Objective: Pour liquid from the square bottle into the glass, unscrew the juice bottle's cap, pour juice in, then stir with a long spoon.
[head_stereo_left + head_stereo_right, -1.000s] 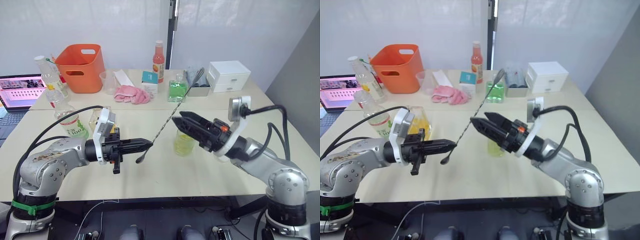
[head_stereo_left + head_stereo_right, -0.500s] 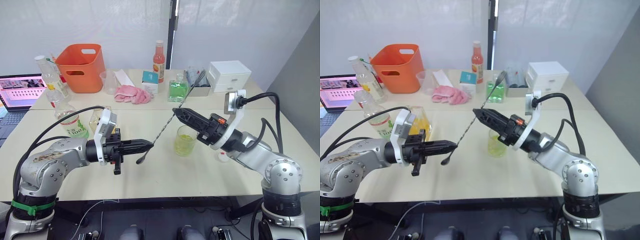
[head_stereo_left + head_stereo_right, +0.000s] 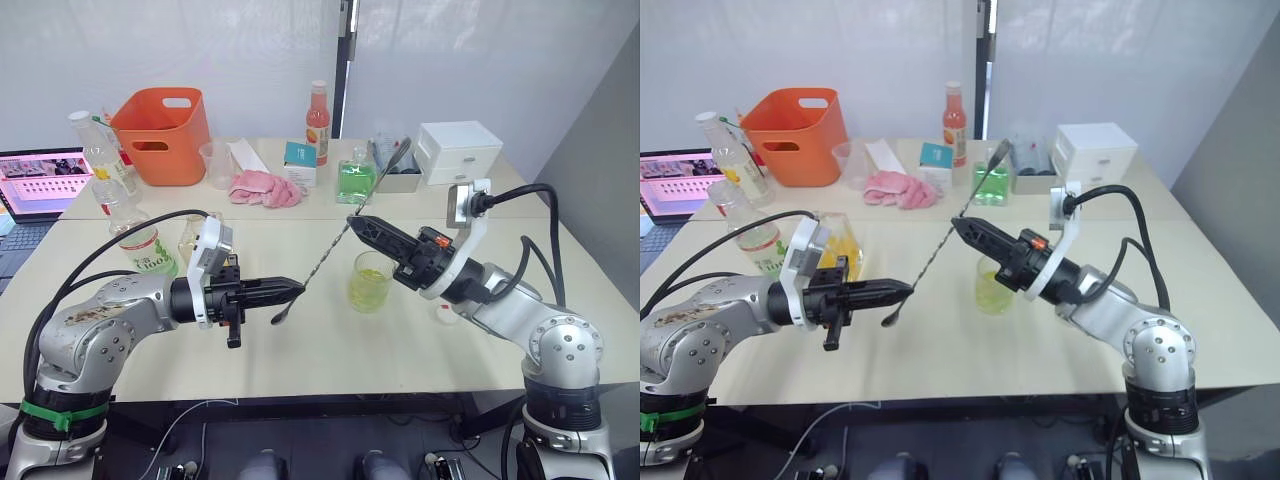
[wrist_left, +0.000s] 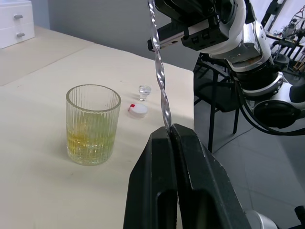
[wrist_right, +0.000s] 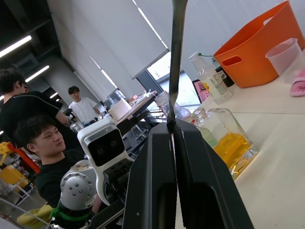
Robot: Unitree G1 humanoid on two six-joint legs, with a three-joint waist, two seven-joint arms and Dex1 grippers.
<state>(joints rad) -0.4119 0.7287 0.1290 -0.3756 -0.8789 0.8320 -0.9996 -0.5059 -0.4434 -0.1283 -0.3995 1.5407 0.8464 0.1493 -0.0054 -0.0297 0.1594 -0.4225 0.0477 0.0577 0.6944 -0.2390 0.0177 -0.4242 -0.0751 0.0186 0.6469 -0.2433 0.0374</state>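
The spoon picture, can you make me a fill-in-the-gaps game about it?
1. The long spoon is gripped by ____ robot hands at once.
2. The spoon's bowl end hangs just past the ____ hand.
3. The glass stands on the table just below the ____ hand.
4. The juice bottle's cap lies on the ____.

Missing words: two; left; right; table
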